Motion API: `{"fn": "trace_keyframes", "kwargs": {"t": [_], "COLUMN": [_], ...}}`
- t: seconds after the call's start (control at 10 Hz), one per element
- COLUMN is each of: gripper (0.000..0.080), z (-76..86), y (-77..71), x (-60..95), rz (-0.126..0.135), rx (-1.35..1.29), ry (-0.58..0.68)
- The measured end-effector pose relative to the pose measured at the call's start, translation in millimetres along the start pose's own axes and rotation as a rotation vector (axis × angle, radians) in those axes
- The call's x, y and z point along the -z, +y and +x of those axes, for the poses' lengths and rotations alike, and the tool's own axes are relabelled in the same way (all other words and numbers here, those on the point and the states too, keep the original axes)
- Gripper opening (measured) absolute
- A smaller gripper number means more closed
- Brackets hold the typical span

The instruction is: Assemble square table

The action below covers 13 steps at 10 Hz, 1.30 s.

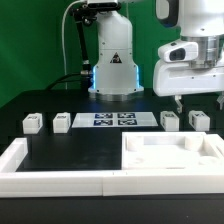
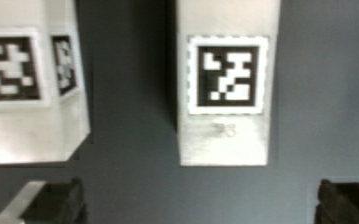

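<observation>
The square tabletop [image 1: 170, 152], a white slab, lies at the front on the exterior view's right. Four small white tagged legs stand in a row behind it: two on the left [image 1: 33, 123] [image 1: 61, 122] and two on the right [image 1: 170, 120] [image 1: 199, 120]. My gripper [image 1: 198, 100] hangs open and empty above the two right legs. In the wrist view the gripper [image 2: 197, 205] is wide open, its dark fingertips [image 2: 43, 203] at the frame's corners. One leg [image 2: 226, 88] with a tag lies between the jaws' line and another leg [image 2: 25, 90] beside it.
The marker board [image 1: 113, 120] lies between the leg pairs, in front of the robot base [image 1: 113, 70]. A long white rail [image 1: 55, 175] borders the black surface at the front and the exterior view's left.
</observation>
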State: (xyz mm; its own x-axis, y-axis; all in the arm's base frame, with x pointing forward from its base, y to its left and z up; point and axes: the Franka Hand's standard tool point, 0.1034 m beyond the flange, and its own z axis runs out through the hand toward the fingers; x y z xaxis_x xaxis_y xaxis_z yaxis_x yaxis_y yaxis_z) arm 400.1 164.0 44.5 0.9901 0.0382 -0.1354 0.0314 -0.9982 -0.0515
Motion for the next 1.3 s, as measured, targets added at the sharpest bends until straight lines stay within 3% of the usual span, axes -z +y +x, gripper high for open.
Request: {"fn": "trace_keyframes", "kwargs": {"t": [0.4,0.5,0.6,0.8,1.2,1.3], "gripper": [0.0649,0.0649,0.0649,0.0649,0.0649,0.0649], "z": [-4.2,-8.4,-4.6,-10.6,-15.6,-21.3], "y": [1.2,-0.1,-7.1,-12.4,-11.3,-11.6], "x": [-1.5,-1.5,-4.4,-3.0,-8.6,-10.8], "rz": [-0.028,-0.019,0.040,0.028,0.030,0.016], "rx": [0.018,0.033,0.057,0.041,0.045,0.041], "ry": [-0.260,-0.339,-0.388,-0.514,-0.756,-0.826]}}
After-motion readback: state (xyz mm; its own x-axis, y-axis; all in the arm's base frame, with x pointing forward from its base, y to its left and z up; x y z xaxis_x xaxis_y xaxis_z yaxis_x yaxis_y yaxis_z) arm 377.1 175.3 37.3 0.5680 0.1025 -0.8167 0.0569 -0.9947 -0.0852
